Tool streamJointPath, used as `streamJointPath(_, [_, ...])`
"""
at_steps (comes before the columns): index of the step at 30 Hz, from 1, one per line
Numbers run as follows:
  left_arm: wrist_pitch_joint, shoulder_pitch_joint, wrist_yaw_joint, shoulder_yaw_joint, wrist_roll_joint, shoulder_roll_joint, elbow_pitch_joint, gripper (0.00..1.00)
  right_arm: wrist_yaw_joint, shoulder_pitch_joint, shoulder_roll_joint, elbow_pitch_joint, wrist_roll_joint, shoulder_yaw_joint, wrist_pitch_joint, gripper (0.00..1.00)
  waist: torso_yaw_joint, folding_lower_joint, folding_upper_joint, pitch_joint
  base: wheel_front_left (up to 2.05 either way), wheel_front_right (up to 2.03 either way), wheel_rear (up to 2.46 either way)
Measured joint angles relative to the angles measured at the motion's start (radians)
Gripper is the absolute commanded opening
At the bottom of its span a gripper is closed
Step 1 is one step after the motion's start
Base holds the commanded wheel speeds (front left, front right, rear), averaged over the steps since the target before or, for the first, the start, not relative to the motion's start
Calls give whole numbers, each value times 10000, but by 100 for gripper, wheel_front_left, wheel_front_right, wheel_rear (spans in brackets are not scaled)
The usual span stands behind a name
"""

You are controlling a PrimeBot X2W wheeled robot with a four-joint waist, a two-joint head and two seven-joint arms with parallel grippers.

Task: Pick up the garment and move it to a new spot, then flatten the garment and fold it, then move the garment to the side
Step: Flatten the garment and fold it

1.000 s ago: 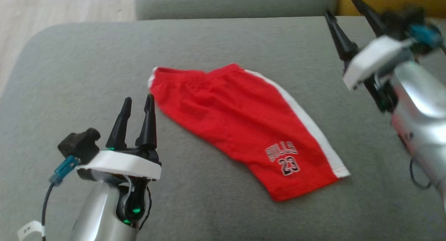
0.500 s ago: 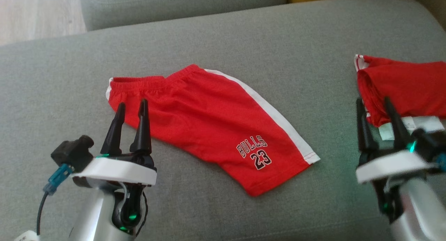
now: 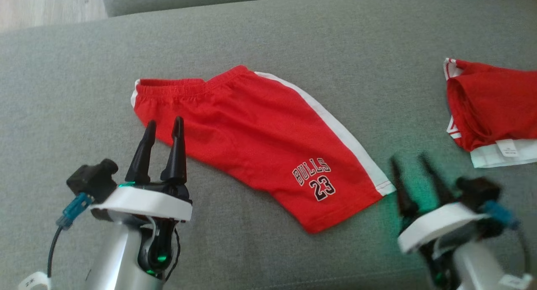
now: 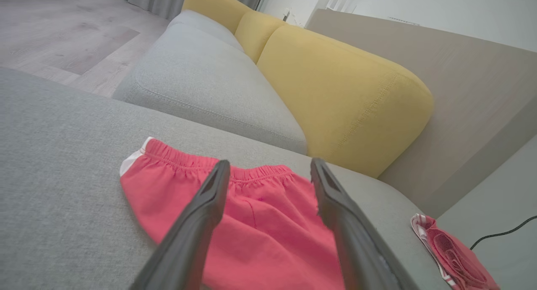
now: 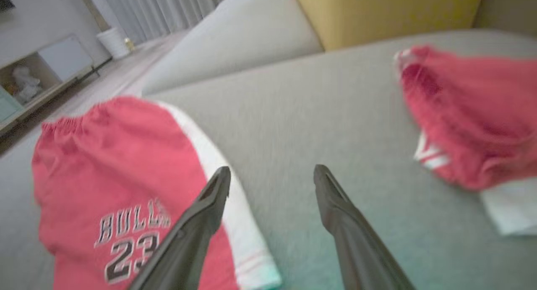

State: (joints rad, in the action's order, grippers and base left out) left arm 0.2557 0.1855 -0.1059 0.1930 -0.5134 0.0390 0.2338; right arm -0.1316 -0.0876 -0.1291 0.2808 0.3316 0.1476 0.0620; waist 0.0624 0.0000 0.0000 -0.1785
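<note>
The garment (image 3: 256, 134) is a pair of red shorts with a white side stripe and "BULLS 23" print. It lies flat and doubled over on the grey sofa seat (image 3: 293, 30), waistband to the left. My left gripper (image 3: 164, 123) is open, its fingertips just over the waistband end. In the left wrist view the left gripper (image 4: 269, 164) frames the waistband of the shorts (image 4: 168, 185). My right gripper (image 3: 409, 159) is open and blurred, just right of the shorts' hem corner and holding nothing. In the right wrist view the right gripper (image 5: 272, 170) is over bare seat beside the shorts (image 5: 105, 155).
A second red garment (image 3: 491, 105) with white trim and a label lies folded at the right, also seen as a red garment (image 5: 461, 113). Yellow back cushions (image 4: 335, 92) stand behind the seat. Wood floor (image 3: 42, 4) shows beyond its left edge. A black cable (image 4: 503, 235) runs at far right.
The camera has shifted, bringing the second garment into view. My right gripper has come down from the upper right to beside the shorts' hem. The left gripper has stayed put.
</note>
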Motion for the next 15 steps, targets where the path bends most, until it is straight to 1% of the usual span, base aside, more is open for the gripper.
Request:
streamJointPath(4, [0,65,-8,81,111,0,29,100,0,122,-15,479,355,449,-332,100,-94,1,0,-154,0,0,0])
streamJointPath(11, [0,103,-12,171,111,0,86,100,0,-69,-71,1363,558,629,-407,100,-272,0,0,-249,0,0,0])
streamJointPath(15, [0,118,-13,169,111,0,113,100,0,-343,-138,1643,644,874,-431,100,-351,0,0,-255,0,0,0])
